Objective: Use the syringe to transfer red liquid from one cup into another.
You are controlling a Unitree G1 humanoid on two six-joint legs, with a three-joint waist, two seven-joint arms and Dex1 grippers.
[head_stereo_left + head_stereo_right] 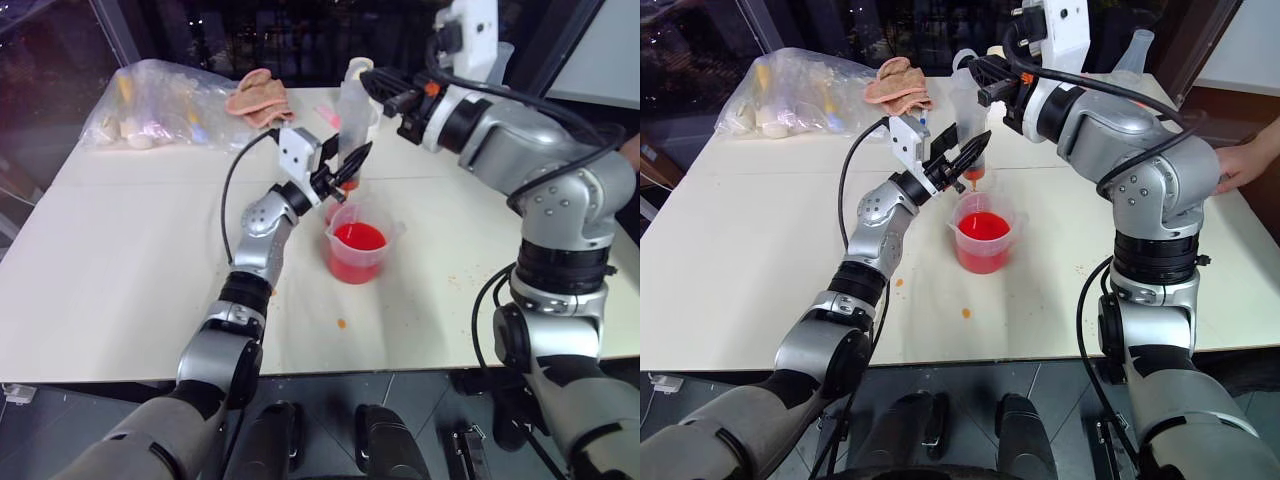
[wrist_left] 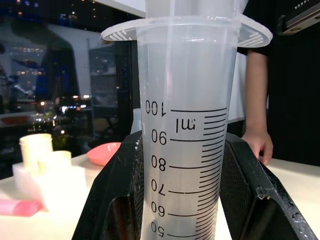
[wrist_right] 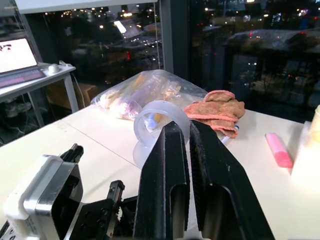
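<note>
Near the centre of the head views the syringe (image 1: 352, 118) stands almost upright, long axis vertical, its orange tip pointing down into the smaller clear cup (image 1: 973, 181) and its ring-ended plunger at the top. The left gripper (image 1: 348, 167) clamps the barrel from the frame's left, fingers (image 2: 120, 200) pressed against both sides just below the flange; the printed scale reads upside down in the left wrist view, which fits the tip-down pose. The right gripper (image 1: 372, 80) reaches in from the upper right, its fingers (image 3: 167, 185) pinched nearly together on the plunger ring (image 3: 159, 125). Just below the small cup, toward the frame's bottom, sits the spouted measuring beaker (image 1: 358, 245) holding red liquid (image 1: 358, 238), on the white table (image 1: 130, 260).
</note>
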